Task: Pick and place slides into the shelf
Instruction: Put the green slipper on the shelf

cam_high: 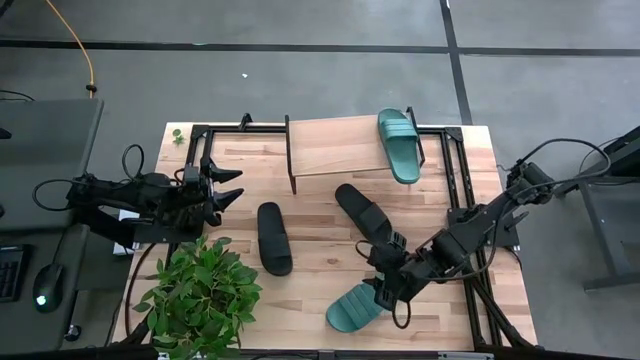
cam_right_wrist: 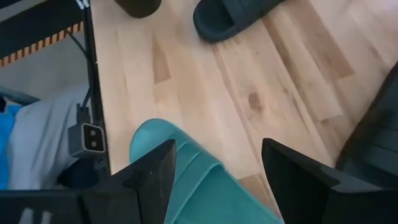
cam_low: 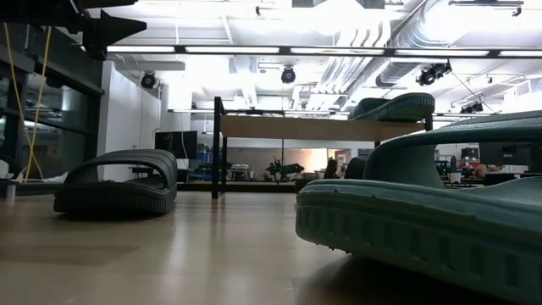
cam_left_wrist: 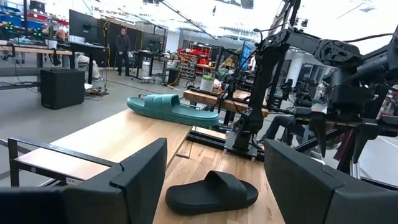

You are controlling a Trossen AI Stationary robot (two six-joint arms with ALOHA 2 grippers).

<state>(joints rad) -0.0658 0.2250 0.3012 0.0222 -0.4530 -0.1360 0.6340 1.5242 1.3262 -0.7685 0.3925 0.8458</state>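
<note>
Slides: four. One teal [cam_high: 399, 144] lies on the shelf [cam_high: 335, 146]; two black [cam_high: 274, 238] [cam_high: 362, 212] and one teal [cam_high: 356, 308] lie on the tabletop. Right gripper [cam_high: 385, 287] hovers over the near teal slide, fingers wide apart, nothing held. Left gripper [cam_high: 228, 188] waits near the shelf's left end, fingers spread, empty. Advice: descend straight, straddle the slide's strap, close squarely before lifting.
</note>
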